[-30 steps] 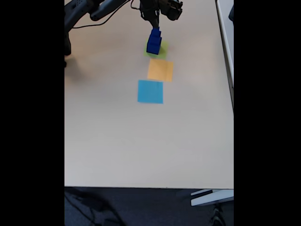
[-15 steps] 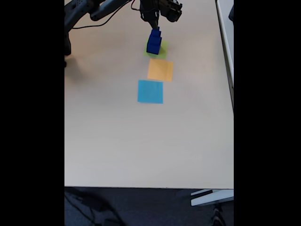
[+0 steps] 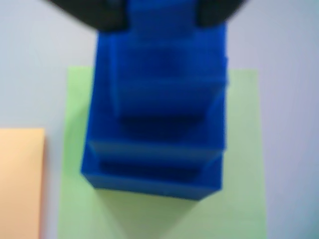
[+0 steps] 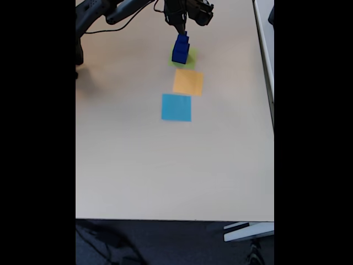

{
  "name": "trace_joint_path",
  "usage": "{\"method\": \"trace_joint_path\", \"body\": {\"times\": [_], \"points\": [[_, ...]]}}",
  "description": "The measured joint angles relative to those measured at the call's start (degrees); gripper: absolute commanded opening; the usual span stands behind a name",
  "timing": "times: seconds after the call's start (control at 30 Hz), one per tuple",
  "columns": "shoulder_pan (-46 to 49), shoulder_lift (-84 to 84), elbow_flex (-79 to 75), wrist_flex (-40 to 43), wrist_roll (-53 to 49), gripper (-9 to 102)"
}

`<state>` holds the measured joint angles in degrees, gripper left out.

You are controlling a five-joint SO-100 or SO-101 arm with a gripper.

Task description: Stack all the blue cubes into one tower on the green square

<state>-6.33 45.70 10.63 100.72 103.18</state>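
Nearest the front edge of the pale beige bench (image 4: 165, 176) the surface is bare; farther in, toward the far edge, lies a flat light-blue paper square (image 4: 176, 107), then just beyond it and slightly to the right a flat orange paper square (image 4: 188, 82), which the wrist view shows at its lower left (image 3: 20, 181). Beyond the orange one lies the thin pale lime-green paper square (image 4: 190, 59), close to the far edge of the bench, and on it stands the dark-blue tower of stacked solid cubes (image 4: 180, 48). In the wrist view the tower (image 3: 157, 129) sits inside the green square (image 3: 239, 149), widest at the base and stepping narrower upward. The black fingers (image 3: 99, 12) of the robot gripper (image 4: 180, 26) flank the narrow top cube on either side and are clamped on it.
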Motion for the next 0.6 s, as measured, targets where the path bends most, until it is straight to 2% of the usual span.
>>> {"method": "trace_joint_path", "body": {"times": [0.6], "points": [[0.00, 0.00, 0.26, 0.00, 0.00, 4]]}}
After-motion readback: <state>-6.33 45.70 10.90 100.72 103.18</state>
